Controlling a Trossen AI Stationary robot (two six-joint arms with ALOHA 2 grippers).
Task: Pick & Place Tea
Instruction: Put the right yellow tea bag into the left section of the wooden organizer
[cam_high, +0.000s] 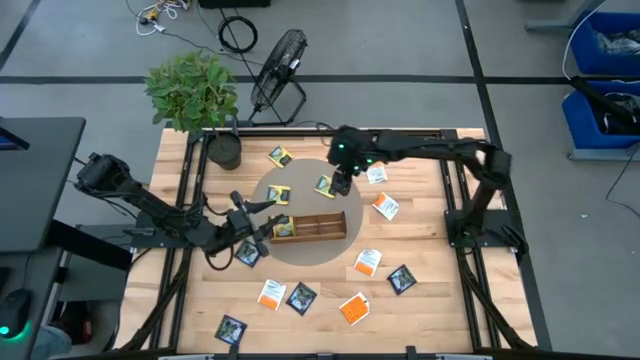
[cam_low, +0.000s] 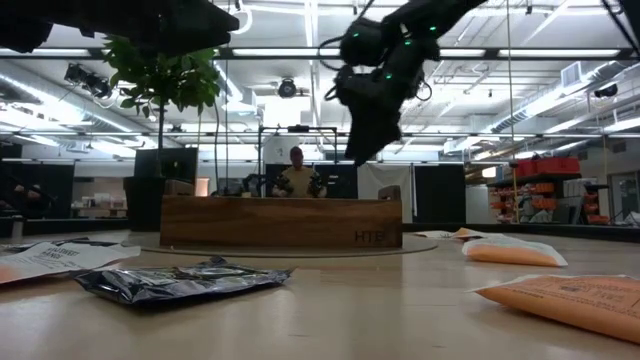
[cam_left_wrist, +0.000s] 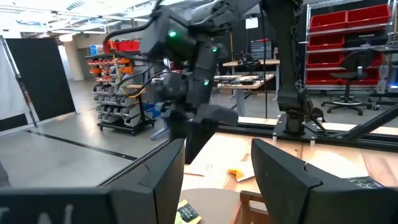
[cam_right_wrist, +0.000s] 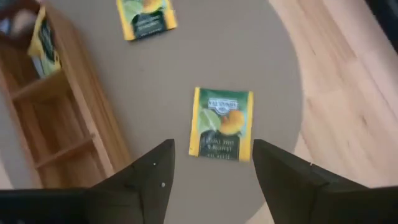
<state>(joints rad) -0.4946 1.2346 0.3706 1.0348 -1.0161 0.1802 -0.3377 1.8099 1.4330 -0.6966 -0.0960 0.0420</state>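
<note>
Right gripper hangs over the grey round mat, fingers spread apart, nothing between them. Directly under it in the right wrist view lies a yellow-green tea sachet, flat on the mat, between the two fingers but not touched. A second yellow-green sachet lies farther off on the mat; a third leans inside the end compartment of the wooden tray.

Left gripper is held high at the tray's left end, fingers apart, holding nothing.

Overhead: the tray rests on the mat in mid-table. Other sachets are scattered on the bare wooden table: orange-and-white ones and dark navy ones toward the near edge, another orange-and-white one right of the mat. Potted plant stands at the far left corner.
</note>
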